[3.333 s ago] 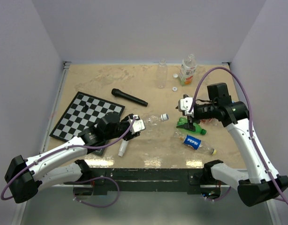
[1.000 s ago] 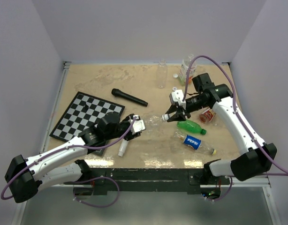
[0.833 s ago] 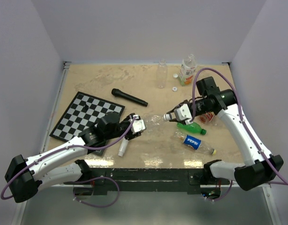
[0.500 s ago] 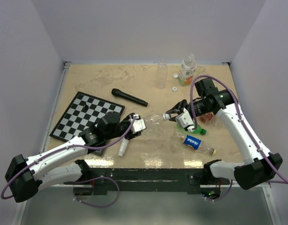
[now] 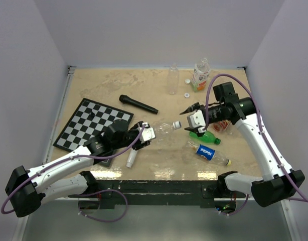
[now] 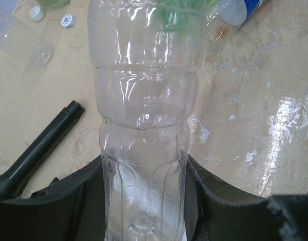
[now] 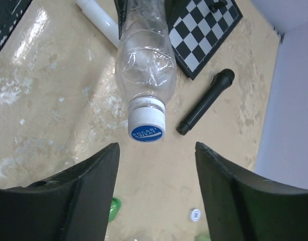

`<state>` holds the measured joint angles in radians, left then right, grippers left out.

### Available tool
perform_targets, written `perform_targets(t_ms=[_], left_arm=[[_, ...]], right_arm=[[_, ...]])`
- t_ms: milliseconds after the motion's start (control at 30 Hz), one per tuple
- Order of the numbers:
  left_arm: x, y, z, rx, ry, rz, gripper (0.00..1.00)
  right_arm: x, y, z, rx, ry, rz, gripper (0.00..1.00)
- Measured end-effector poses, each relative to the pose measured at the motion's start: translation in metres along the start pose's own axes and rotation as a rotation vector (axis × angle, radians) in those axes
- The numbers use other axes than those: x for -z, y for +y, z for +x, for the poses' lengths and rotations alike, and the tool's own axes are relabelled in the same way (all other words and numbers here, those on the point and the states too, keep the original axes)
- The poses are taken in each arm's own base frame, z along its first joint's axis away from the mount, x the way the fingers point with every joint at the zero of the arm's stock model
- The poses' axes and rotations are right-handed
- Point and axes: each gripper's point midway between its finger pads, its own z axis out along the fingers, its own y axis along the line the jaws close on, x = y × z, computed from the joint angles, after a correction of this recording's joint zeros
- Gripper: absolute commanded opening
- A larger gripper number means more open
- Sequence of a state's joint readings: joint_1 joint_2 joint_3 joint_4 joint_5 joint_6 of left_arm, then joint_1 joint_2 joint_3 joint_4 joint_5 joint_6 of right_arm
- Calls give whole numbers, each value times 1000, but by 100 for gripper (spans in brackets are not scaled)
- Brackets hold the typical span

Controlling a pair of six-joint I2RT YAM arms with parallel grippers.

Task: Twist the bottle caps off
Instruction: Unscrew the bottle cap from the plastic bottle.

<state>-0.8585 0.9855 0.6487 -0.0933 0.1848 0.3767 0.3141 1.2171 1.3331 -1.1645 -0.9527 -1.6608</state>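
A clear plastic bottle (image 5: 161, 128) is held above the table, and my left gripper (image 5: 143, 136) is shut on its lower body. In the left wrist view the bottle (image 6: 144, 100) fills the gap between both fingers (image 6: 204, 201). Its cap (image 7: 147, 125), white with a blue printed top, sits on the neck and points at my right gripper (image 7: 156, 170). That gripper (image 5: 186, 116) stands open just right of the cap (image 5: 177, 124), with its fingers apart from the cap on either side. Two loose white caps (image 5: 186, 94) (image 5: 186, 81) lie at the back.
Between the arms lie a green bottle (image 5: 204, 135) and a Pepsi bottle (image 5: 209, 152). Two bottles (image 5: 173, 79) (image 5: 200, 75) stand upright at the back. A black microphone (image 5: 138, 104), a chessboard (image 5: 91, 125) and a white cylinder (image 5: 131, 158) are on the left.
My right gripper was shut on the bottle's cap and twisting it; it has since opened and drawn back slightly to the right. The cap stays on the neck. The left arm has not moved.
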Motion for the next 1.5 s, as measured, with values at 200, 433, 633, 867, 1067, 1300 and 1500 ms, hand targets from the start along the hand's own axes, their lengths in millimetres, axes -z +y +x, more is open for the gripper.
perform_targets(t_ms=[200, 433, 633, 867, 1067, 1300, 1500], left_arm=[[0, 0, 1, 1, 5, 1, 3], [0, 0, 1, 1, 5, 0, 3], [1, 0, 0, 0, 2, -2, 3], [1, 1, 0, 0, 1, -4, 3], [3, 2, -2, -2, -5, -14, 3], [4, 4, -1, -2, 0, -25, 3], [4, 6, 0, -2, 4, -34, 3]], right_arm=[[7, -1, -3, -113, 30, 43, 83], [17, 9, -4, -197, 84, 84, 86], [26, 28, 7, -299, 135, 127, 87], [21, 40, 8, -430, 79, 120, 85], [13, 42, 16, -604, 6, 87, 83], [7, 45, 26, -774, -36, 29, 83], [9, 37, 17, -868, -73, 27, 82]])
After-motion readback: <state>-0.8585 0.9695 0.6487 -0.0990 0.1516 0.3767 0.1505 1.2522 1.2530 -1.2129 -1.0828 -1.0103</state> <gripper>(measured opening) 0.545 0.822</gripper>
